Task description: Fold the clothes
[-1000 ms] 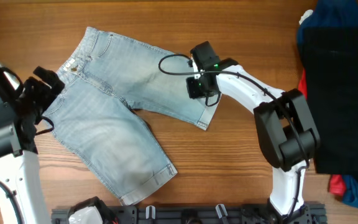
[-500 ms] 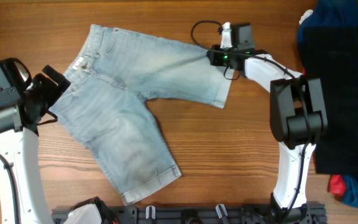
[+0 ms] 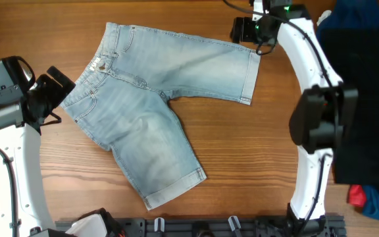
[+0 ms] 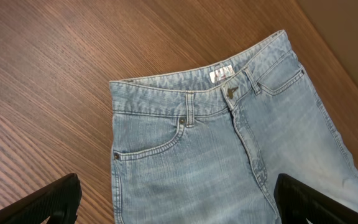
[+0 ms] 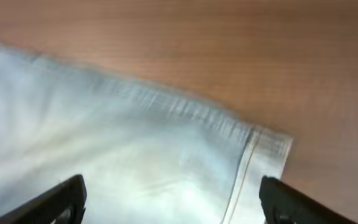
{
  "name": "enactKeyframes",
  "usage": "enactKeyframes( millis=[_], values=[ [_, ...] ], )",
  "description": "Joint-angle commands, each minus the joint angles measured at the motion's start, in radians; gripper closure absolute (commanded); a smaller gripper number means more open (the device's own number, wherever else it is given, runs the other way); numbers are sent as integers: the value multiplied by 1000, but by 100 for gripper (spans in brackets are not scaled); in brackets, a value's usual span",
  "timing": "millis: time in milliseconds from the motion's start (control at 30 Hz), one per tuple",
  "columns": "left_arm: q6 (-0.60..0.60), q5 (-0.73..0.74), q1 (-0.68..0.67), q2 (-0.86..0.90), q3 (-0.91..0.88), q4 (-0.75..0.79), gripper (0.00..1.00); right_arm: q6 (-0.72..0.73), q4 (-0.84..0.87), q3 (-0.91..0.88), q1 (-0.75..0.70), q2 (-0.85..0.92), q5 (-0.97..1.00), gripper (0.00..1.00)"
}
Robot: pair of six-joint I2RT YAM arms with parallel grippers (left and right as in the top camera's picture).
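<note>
A wooden desk (image 3: 255, 151) seen from above, with light blue denim shorts (image 3: 156, 105) lying flat and front side up, left of centre. Nearest the robot's base, one leg of the shorts points down and to the right, ending in a cuffed hem (image 3: 174, 189). Farther back, the left claw (image 3: 54, 87) sits just beside the left end of the waistband (image 3: 94, 69). Its fingers are spread wide, and its wrist camera shows the waistband, the button (image 4: 230, 92) and a front pocket (image 4: 148, 146) between them, nothing gripped. Farthest back, the other leg runs to the right, and the right claw (image 3: 242, 29) is at the far corner of that leg's hem. It is also spread, with the blurred hem corner (image 5: 257, 146) below its empty fingers. At the desk's right edge lies a black garment (image 3: 360, 99) over blue and red clothes (image 3: 374, 201).
</note>
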Motion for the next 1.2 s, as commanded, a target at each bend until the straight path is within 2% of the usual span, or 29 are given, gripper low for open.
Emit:
enactKeyframes(
  millis=[0,133,233,333,433,667,767,833,1000,1100,1167],
  values=[
    [21,-12,-5,-14,10,-39,0,-2,-176,32,80,-170,-85,10],
    [21,-13,-5,-61,10,-115,0,23,-403,30,220,-208,-11,8],
    [22,-13,-4,-92,10,-153,0,63,-472,-28,318,-207,27,9],
    [23,-26,-4,-128,10,-174,0,109,-426,-187,420,-207,32,13],
    [24,-51,-4,-141,10,-167,0,158,-325,-348,509,-207,40,25],
    [26,-51,-4,-140,10,-159,0,235,-161,-577,677,-208,74,29],
    [26,-51,-4,-140,10,-156,0,260,-111,-646,687,-207,73,39],
    [26,-58,-4,-140,10,-148,0,260,-94,-684,687,-208,76,61],
    [26,-65,-4,-131,10,-141,0,287,-98,-729,683,-208,103,96],
    [43,-65,-4,-116,10,-141,0,260,-108,-737,642,-208,103,96],
    [78,-69,-4,-102,10,-140,0,191,-125,-737,539,-208,104,96]
  ],
)
